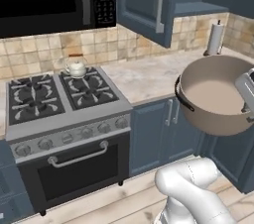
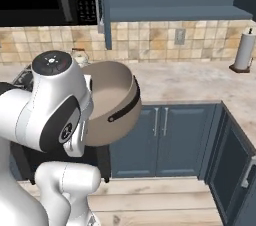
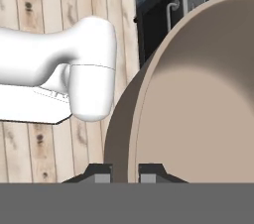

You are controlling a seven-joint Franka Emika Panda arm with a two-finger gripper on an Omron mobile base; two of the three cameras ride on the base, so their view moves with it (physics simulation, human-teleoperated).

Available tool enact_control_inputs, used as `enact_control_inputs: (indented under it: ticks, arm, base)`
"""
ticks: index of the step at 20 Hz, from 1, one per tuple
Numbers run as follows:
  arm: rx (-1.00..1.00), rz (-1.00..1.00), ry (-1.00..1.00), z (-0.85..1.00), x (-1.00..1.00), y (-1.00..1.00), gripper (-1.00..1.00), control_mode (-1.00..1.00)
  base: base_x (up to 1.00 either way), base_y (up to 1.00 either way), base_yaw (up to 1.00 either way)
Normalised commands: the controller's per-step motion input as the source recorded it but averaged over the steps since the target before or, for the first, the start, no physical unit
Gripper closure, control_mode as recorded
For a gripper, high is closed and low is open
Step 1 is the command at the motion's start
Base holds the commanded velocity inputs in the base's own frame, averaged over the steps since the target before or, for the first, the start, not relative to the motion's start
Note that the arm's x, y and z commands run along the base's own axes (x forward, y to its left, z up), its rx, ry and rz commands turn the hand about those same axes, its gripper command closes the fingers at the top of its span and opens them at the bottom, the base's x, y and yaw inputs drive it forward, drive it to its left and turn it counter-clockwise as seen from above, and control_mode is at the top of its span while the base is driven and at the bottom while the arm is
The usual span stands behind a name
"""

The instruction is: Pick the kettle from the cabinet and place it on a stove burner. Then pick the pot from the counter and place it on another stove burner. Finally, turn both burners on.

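While the black four-burner gas stove (image 1: 59,104) waits at left, step two is in hand: the wide taupe-grey metal pot (image 1: 216,94) hangs tilted in the air, off the marbled beige tabletop (image 1: 149,77), in front of the blue-grey base units. End effector (image 3: 124,172) clamped on its rim wall. Small cream-white kettle (image 1: 77,67) already sits on the rear right burner. Next move, by my reckoning: carry left, level the pot, lower onto a free burner

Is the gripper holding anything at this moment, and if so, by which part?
Yes. The gripper is shut on the pot, pinching its rim wall, one finger inside and one outside. The pot hangs tilted in the air, off the counter.
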Motion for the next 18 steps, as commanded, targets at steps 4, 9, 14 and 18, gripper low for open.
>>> enact_control_inputs:
  ticks: [4,9,14,18]
  arm:
    - [0.0,0.0,0.0,0.0,0.0,0.0,1.0,1.0]
    - [0.0,0.0,0.0,0.0,0.0,0.0,1.0,1.0]
    - [0.0,0.0,0.0,0.0,0.0,0.0,1.0,1.0]
    - [0.0,0.0,0.0,0.0,0.0,0.0,1.0,1.0]
  base:
    - [-0.35,0.54,-0.01]
    - [-0.21,0.57,-0.04]
    - [0.02,0.58,-0.06]
    - [0.33,0.58,-0.13]
